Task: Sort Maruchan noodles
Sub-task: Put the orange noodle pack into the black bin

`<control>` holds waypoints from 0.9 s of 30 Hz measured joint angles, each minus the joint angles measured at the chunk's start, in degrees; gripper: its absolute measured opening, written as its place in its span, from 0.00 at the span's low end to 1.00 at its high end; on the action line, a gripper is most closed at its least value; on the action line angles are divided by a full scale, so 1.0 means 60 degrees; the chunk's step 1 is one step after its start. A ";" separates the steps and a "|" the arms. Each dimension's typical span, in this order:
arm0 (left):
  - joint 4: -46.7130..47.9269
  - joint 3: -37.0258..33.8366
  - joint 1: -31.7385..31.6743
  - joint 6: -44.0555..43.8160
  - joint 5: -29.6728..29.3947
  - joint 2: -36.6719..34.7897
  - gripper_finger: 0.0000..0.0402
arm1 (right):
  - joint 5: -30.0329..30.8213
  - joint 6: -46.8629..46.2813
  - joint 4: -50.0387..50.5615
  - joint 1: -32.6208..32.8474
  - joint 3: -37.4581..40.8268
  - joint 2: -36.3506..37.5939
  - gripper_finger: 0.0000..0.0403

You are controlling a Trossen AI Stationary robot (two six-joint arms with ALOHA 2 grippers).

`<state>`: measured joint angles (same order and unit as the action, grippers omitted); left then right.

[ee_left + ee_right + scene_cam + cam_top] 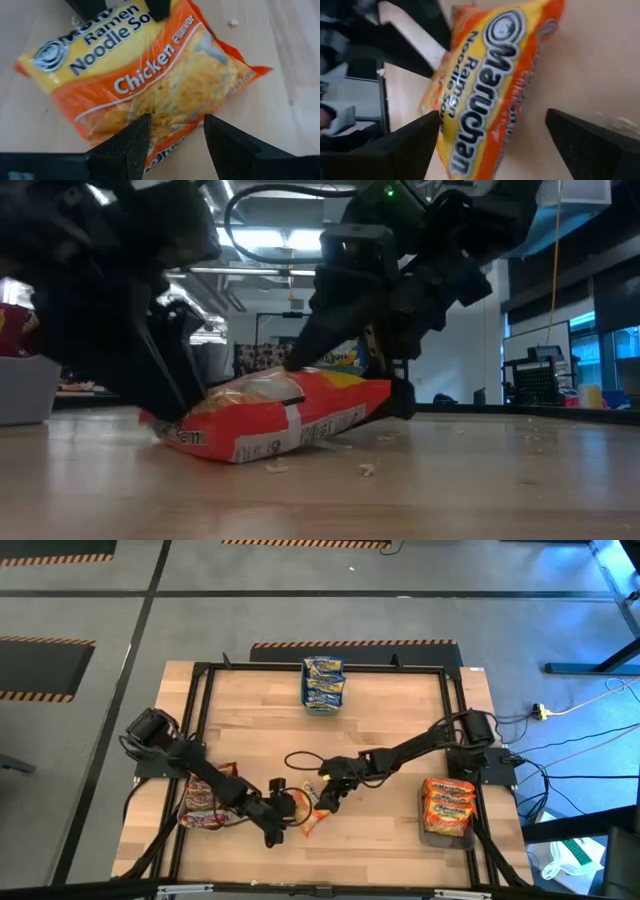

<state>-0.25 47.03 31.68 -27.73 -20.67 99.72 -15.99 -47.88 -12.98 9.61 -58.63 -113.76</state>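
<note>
Orange packet (pixel 303 812): lying on the wooden table (pixel 400 740), near its front edge, between the two grippers; in the low view (pixel 275 418) one end resting on the wood, the other end lifted a little; label reading Ramen Noodle Soup, Chicken Flavor in the left wrist view (pixel 150 80).
Left gripper (pixel 277 808): at the packet's left end, low over the table; jaws part-way apart with one end of the packet lying between the two dark fingers (pixel 125 150); a firm pinch not to be told from the frames.
Right gripper (pixel 326 798): at the packet's right end, just above it; jaws spread wide, each finger (pixel 395 150) standing clear of the packet's sides, packet (pixel 490 85) in the gap between them but not squeezed.
Blue-and-yellow packets (pixel 323 683): stacked in a tray at the table's far edge, well apart from both grippers.
Orange packets in tray (pixel 448 805): piled at the right front corner of the table, beside the right arm's base.
Red-pink packets (pixel 205 802): heaped at the left front side, partly under the left arm.
Crumbs (pixel 367 470): small bits scattered on the wood just in front of the orange packet.
</note>
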 joint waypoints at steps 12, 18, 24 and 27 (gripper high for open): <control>-0.0740 0.0029 0.0055 -0.0184 -0.0608 0.1018 0.45 | -0.0174 -0.0303 -0.0727 0.0011 0.0018 -0.0254 0.90; -0.0926 0.0011 0.0044 -0.0039 -0.0696 0.1049 0.45 | 0.0158 -0.0630 -0.1029 0.0032 0.0040 -0.0282 0.90; -0.1041 0.0007 0.0044 -0.0028 -0.0897 0.1060 0.45 | 0.0342 -0.0812 -0.1079 0.0036 0.0040 -0.0289 0.90; -0.1167 0.0004 0.0044 -0.0028 -0.1076 0.1067 0.45 | 0.0337 -0.0919 -0.1320 0.0030 0.0040 -0.0399 0.90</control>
<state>-7.25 47.05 31.94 -27.90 -27.12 106.13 -13.97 -53.40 -20.90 9.79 -58.39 -116.15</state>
